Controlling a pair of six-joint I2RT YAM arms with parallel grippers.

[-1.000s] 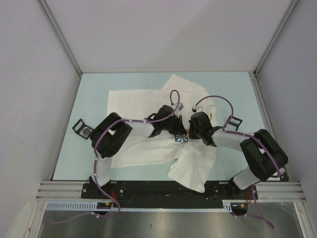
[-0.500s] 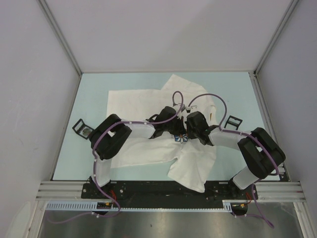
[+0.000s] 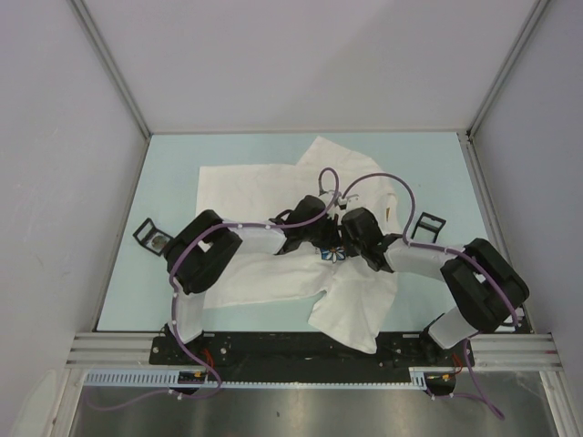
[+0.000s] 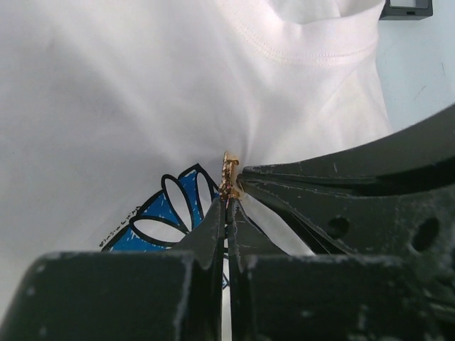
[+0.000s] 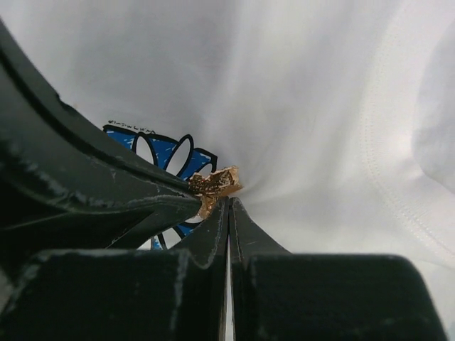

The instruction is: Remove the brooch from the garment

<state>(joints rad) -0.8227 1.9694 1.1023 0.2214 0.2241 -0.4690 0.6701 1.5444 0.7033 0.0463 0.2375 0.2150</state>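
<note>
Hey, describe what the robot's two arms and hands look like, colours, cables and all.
Both the left arm and right arm have bulky black joints linked by white segments, with a thin purple cable looping along each. The left hand and right hand are matte black, with flat tapering fingers that look scuffed.

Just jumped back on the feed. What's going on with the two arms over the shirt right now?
Both arms meet at the chest of the white T-shirt, which lies spread on the table. The left end effector and right end effector are both shut, with their tips coming in from opposite sides at the small gold-brown brooch beside the blue flower print. The cloth puckers toward the pin, so it is not yet off. Which tip actually pinches it is unclear.
</note>
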